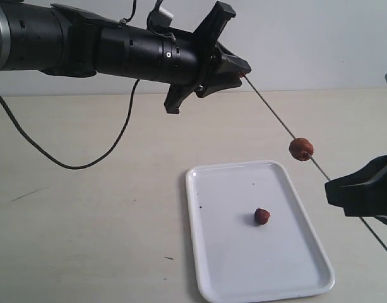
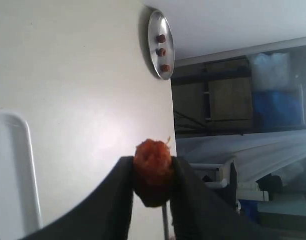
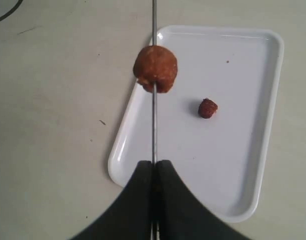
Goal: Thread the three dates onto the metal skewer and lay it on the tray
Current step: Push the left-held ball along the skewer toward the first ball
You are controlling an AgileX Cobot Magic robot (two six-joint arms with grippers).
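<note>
The metal skewer [image 1: 278, 116] slants in the air above the table. My right gripper [image 3: 153, 163] is shut on its lower part. One date [image 1: 301, 149] is threaded partway along the rod, also seen as date [image 3: 155, 68]. My left gripper [image 1: 242, 71] is shut on a second date [image 2: 152, 152], and the skewer's upper end reaches it. Whether the tip has pierced it I cannot tell. A third date [image 1: 262, 216] lies loose on the white tray [image 1: 218, 265], below the skewer.
A black cable [image 1: 86, 161] loops over the table at the left. In the left wrist view a round metal dish [image 2: 167, 30] with small reddish lumps stands near the table's far edge. Beyond that edge are shelves and clutter.
</note>
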